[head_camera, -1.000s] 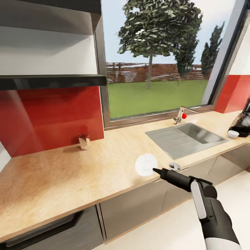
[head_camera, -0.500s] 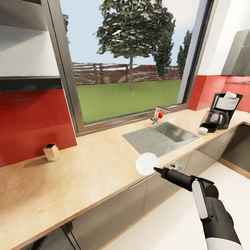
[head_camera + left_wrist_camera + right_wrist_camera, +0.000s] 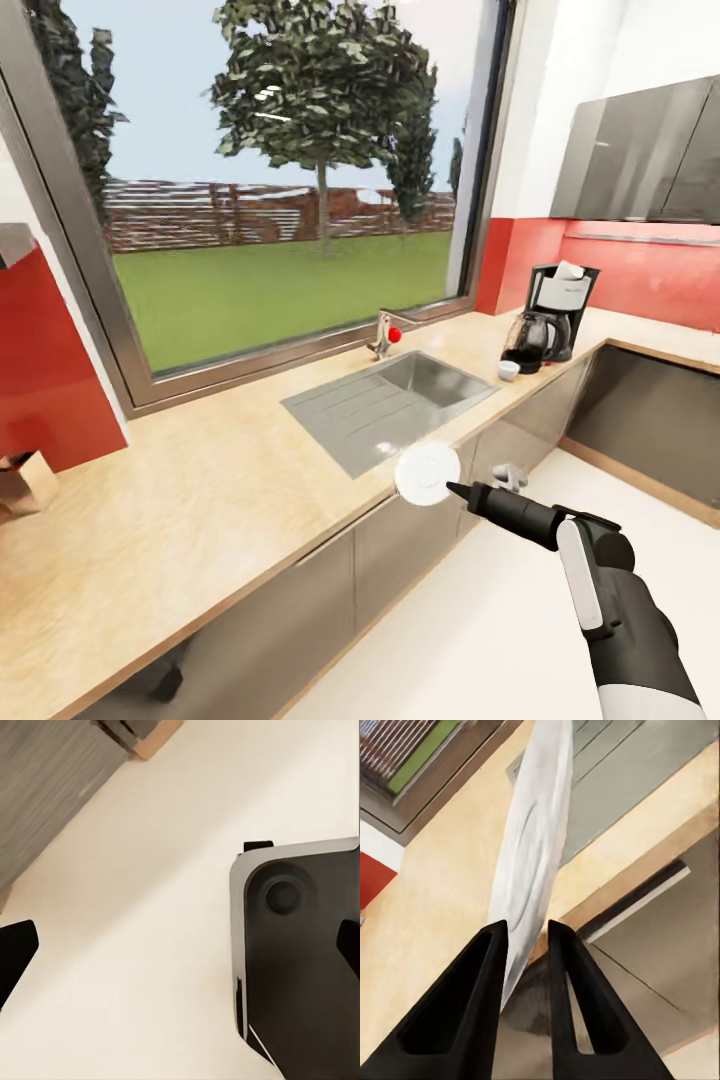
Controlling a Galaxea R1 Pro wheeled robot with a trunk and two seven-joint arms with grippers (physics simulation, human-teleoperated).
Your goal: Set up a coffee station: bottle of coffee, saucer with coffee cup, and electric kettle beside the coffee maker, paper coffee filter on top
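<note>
My right gripper (image 3: 450, 487) pinching the thin round white saucer (image 3: 427, 473) by its rim over the wooden counter's (image 3: 200, 500) front edge, steel sink (image 3: 390, 400) beyond, black coffee maker (image 3: 552, 320) near the far corner, my left gripper's fingers (image 3: 15, 952) spread wide, empty.

Jaws pinch the white saucer (image 3: 534, 847) edge-on above the countertop (image 3: 442, 937).

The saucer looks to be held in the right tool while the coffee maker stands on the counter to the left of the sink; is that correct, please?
Not quite: the coffee maker stands to the right of the sink, as the head view shows. The saucer is indeed held in the right tool.
</note>
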